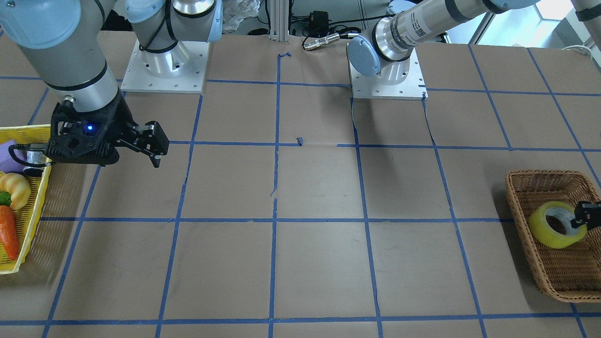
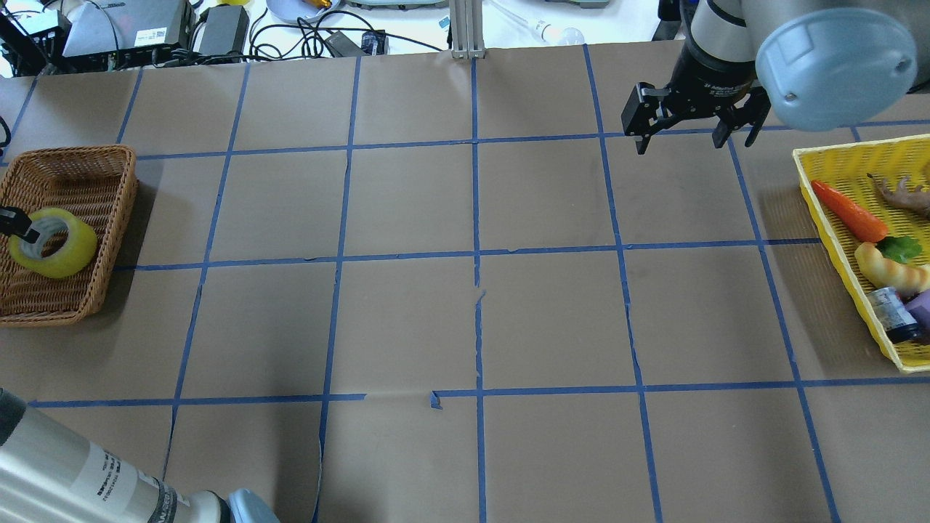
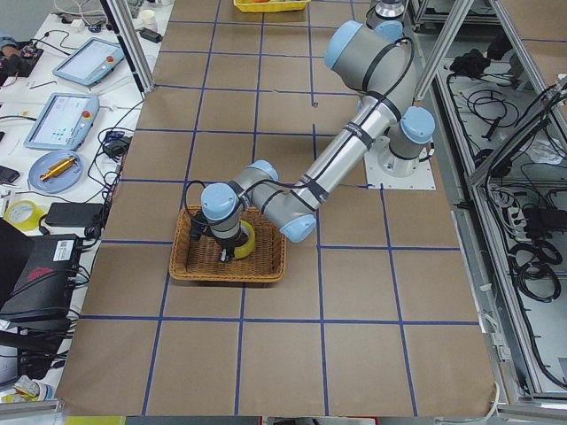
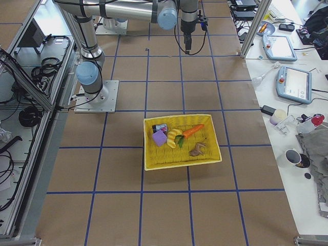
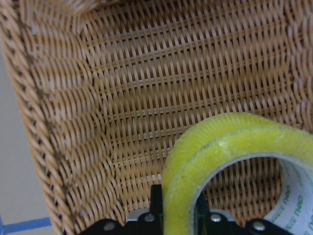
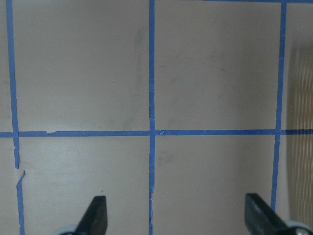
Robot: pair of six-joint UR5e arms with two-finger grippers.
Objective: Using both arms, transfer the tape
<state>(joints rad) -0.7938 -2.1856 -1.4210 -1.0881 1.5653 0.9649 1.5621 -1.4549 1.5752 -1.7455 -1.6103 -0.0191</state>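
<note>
1. the tape (image 1: 547, 233) is a yellow roll with a pale core, and it is flat inside the wicker basket (image 2: 65, 181) at the robot's left end of the worktop (image 1: 319, 188).
2. the left fingers (image 5: 156, 200) pinch the roll's wall, one inside the core and one outside against the yellow band. i cannot tell whether the roll's lower edge touches the weave under it.
3. the left arm (image 3: 354, 146) reaches out from its base and bends down into the wicker basket.
4. the worktop is brown paper gridded with thin blue tape lines.
5. the right fingers (image 6: 95, 215) are spread wide and hold nothing. they point down at a crossing of blue lines, above bare paper.
6. the right arm (image 1: 65, 56) hangs near the yellow mesh basket (image 2: 835, 156) at the robot's right end and is apart from it.
7. in the yellow basket lie a carrot (image 2: 850, 211), a bread roll (image 2: 890, 270), a small bottle (image 2: 892, 312) and a purple block (image 4: 159, 138).
</note>
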